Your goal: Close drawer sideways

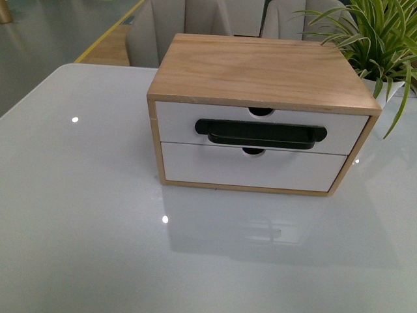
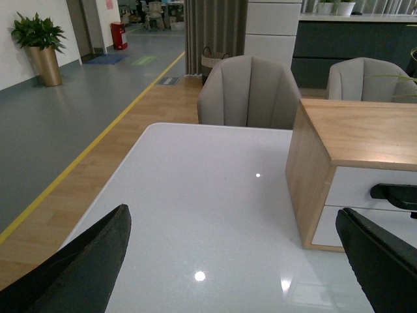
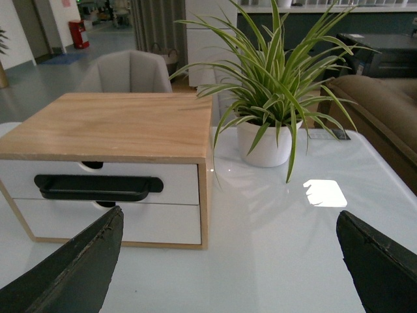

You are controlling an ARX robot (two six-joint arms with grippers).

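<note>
A light wood cabinet [image 1: 260,65] stands on the white table [image 1: 78,215]. Its upper drawer [image 1: 176,120] has a white front, a long black bar handle [image 1: 260,134] and a half-round notch; its front sits flush with the cabinet. It also shows in the left wrist view [image 2: 355,186] and the right wrist view [image 3: 176,179]. Neither arm shows in the front view. My left gripper [image 2: 238,261] is open and empty over the table, left of the cabinet. My right gripper [image 3: 228,261] is open and empty, well back from the cabinet.
A lower white drawer [image 1: 195,166] without a handle sits under the upper one. A potted spider plant [image 3: 270,85] stands right of the cabinet, also in the front view [image 1: 378,39]. Grey chairs [image 2: 251,88] stand behind the table.
</note>
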